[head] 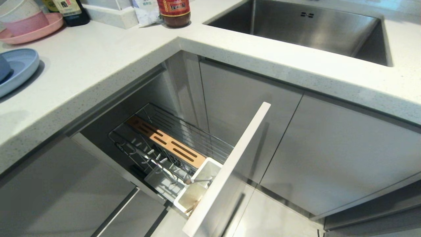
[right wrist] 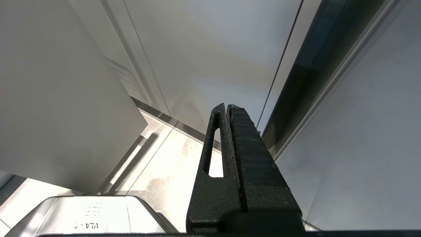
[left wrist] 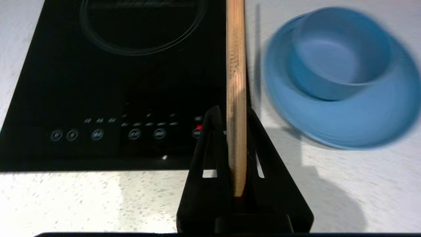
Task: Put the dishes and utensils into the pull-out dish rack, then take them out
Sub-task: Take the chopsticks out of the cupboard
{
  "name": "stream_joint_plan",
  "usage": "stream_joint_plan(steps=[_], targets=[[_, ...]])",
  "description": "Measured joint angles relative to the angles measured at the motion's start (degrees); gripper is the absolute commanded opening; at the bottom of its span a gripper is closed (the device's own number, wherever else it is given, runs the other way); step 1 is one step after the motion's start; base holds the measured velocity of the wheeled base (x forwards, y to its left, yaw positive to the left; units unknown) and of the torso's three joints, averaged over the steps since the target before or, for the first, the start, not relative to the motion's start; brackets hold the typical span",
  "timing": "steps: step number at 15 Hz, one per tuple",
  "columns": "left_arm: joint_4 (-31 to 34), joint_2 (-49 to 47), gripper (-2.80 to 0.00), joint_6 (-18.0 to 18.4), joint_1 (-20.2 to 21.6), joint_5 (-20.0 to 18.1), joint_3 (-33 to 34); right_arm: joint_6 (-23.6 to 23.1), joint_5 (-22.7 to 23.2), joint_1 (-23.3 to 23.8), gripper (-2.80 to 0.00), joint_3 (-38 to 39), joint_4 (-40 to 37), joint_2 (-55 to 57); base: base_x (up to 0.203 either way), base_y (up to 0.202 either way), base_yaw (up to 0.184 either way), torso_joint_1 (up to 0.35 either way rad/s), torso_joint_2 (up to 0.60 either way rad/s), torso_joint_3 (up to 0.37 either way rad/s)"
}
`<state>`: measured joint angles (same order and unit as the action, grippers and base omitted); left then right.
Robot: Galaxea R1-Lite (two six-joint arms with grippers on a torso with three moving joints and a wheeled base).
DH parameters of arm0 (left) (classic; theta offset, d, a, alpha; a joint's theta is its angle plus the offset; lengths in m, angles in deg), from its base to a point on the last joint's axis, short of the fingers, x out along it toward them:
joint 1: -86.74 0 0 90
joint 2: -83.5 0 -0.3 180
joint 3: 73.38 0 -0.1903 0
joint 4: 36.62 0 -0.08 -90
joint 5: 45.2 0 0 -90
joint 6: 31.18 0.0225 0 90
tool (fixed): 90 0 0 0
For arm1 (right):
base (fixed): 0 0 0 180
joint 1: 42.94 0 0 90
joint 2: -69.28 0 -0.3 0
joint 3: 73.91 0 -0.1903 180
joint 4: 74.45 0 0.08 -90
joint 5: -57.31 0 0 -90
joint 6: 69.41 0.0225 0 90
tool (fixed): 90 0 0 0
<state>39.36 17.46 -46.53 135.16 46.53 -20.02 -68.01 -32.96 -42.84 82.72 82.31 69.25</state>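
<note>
In the left wrist view my left gripper (left wrist: 233, 112) is shut on a light wooden chopstick (left wrist: 236, 65) that sticks out past the fingertips. It hangs above the white counter, between a black hob and the light blue plate (left wrist: 345, 125), on which the blue-grey bowl (left wrist: 338, 56) sits. The head view shows that plate (head: 23, 65) at the far left and no arm. The pull-out dish rack (head: 194, 135) stands open below the counter, with its wooden strip (head: 166, 141). Its white cutlery cup (head: 212, 166) holds the spoon (head: 200, 180) and a wooden stick end (head: 192, 207). My right gripper (right wrist: 227, 107) is shut and empty, low beside cabinet fronts.
The rack's pale front panel (head: 230, 171) juts out towards me. A pink plate with stacked bowls (head: 31, 24) and bottles (head: 173, 11) stand at the counter's back. A steel sink (head: 296, 29) lies at the right. The black hob (left wrist: 115, 82) lies beside the held chopstick.
</note>
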Motion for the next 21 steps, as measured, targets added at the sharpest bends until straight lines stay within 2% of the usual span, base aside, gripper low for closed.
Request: stream_joint_plan(steps=[2,5,10,15,21], targets=[[0.1,-1.4,-2.8,-0.1,2.2,-0.2,2.5,0.0,0.0,0.0,-2.8,0.0,0.0,0.0,0.0,0.0,0.0,0.0,0.0,0.0],[0.3,-4.0,-2.8,-0.2,2.9,-2.0,6.2,0.0,0.0,0.0,-2.8,0.0,0.0,0.0,0.0,0.0,0.0,0.0,0.0,0.0],[0.4,-7.6,-2.8,-0.1,1.5,-12.8,7.9,0.0,0.0,0.0,-2.8,0.0,0.0,0.0,0.0,0.0,0.0,0.0,0.0,0.0],[0.8,-8.9,-2.8,0.2,-2.0,-19.2,7.6,0.0,0.0,0.0,-2.8,0.0,0.0,0.0,0.0,0.0,0.0,0.0,0.0,0.0],[0.9,-9.4,-2.8,0.4,-5.5,-19.7,7.9,0.0,0.0,0.0,-2.8,0.0,0.0,0.0,0.0,0.0,0.0,0.0,0.0,0.0]])
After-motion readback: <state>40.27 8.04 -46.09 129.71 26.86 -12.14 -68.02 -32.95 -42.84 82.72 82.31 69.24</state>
